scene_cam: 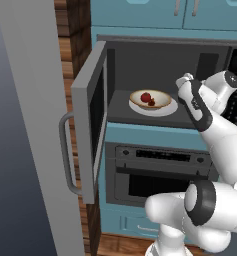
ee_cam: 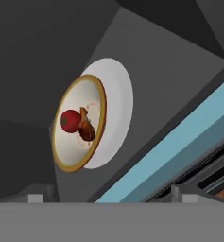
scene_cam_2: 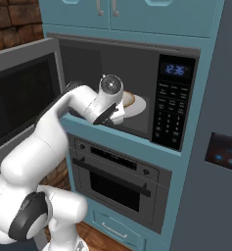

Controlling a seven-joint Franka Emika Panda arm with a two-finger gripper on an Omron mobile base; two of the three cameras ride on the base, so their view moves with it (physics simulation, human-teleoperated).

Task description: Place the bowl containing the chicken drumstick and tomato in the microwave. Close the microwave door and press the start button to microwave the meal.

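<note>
The microwave [scene_cam: 165, 50] stands open, its microwave door [scene_cam: 90, 125] swung out to the left. On the white turntable [ee_cam: 119, 101] in the dark cavity sits the cream bowl [scene_cam: 160, 101] with its tan-gold rim. It holds the red tomato [ee_cam: 70, 121] and the dark-brown chicken drumstick [ee_cam: 88, 131]. My gripper [ee_cam: 112, 198] is open and empty, hovering at the cavity mouth just right of the bowl and clear of it. In the right base view my hand hides most of the bowl [scene_cam_2: 130, 99]. The black keypad strip [scene_cam_2: 169, 108] is on the microwave's right.
A grey oven [scene_cam: 160, 175] with a bar handle sits directly under the microwave. Teal cabinets [scene_cam_2: 137, 14] hang above. A tall grey panel [scene_cam: 30, 125] rises left of the open door, whose curved handle [scene_cam: 66, 155] juts toward me. Another grey panel [scene_cam_2: 225, 147] stands to the right.
</note>
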